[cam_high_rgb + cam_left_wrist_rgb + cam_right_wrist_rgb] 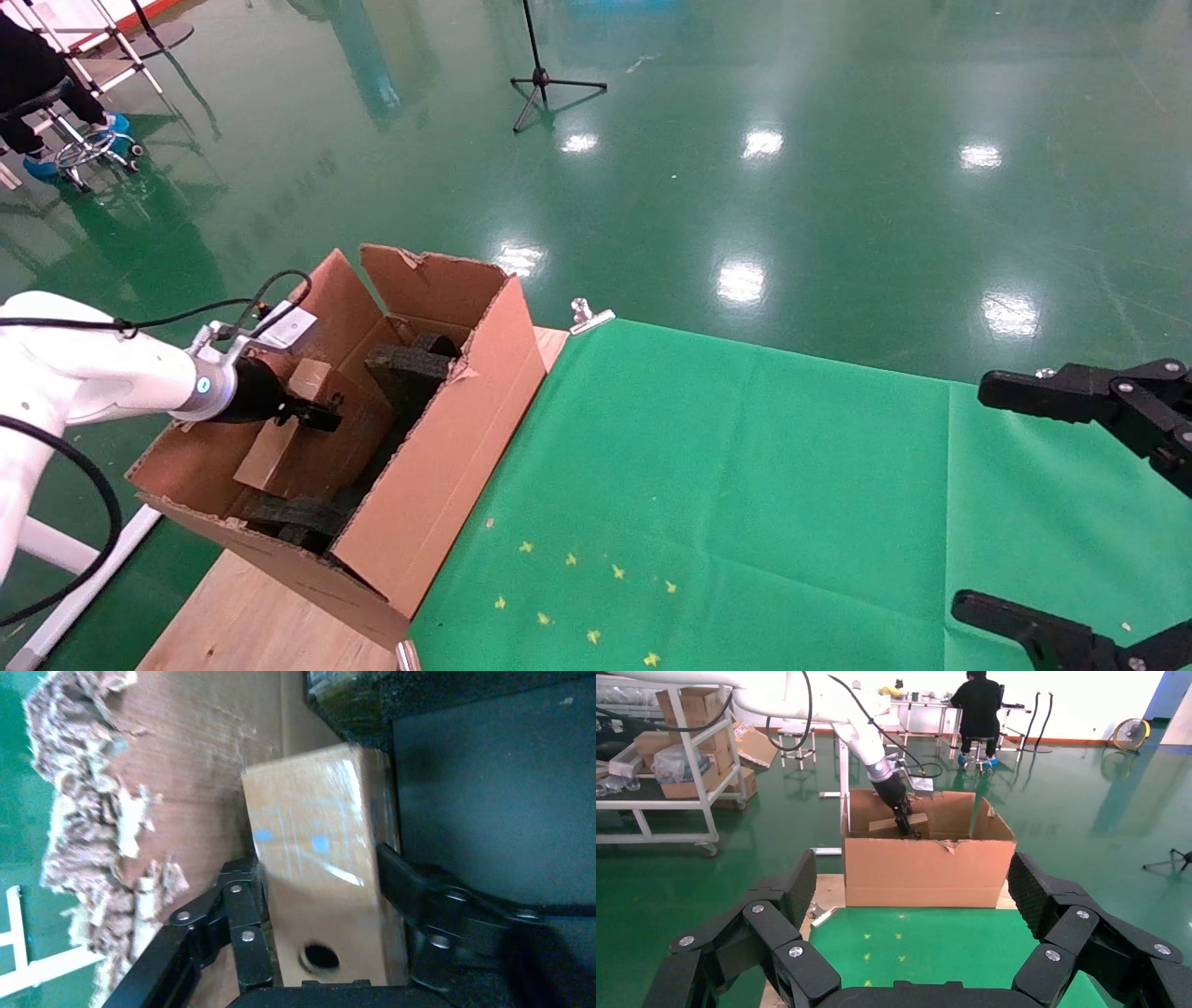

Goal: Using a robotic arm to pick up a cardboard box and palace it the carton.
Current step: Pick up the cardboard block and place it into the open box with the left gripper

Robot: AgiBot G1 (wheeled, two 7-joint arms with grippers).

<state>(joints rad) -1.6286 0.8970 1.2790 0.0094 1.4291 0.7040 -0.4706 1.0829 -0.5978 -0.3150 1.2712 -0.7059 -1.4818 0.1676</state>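
Observation:
My left gripper (318, 416), on the white arm (84, 373), reaches down inside the carton (447, 466) and is opening to let go of the cardboard box (284, 452). The box rests tilted inside the carton, between black foam blocks (410, 365). In the left wrist view, black fingers (246, 910) are on both sides of the taped box (309, 804), and its round hole (320, 957) faces the camera. The carton's torn flap (105, 811) is beside it. My right gripper (978, 499) is open and empty over the green cloth at the right edge. From the right wrist view, the right gripper (912, 874) faces the carton (926, 881).
A green cloth (745, 485) covers the wooden table (242, 615), held by a metal clip (589, 317). Yellow star marks (577, 596) lie near the front. A tripod stand (540, 79) and a seated person (979, 702) are on the green floor beyond.

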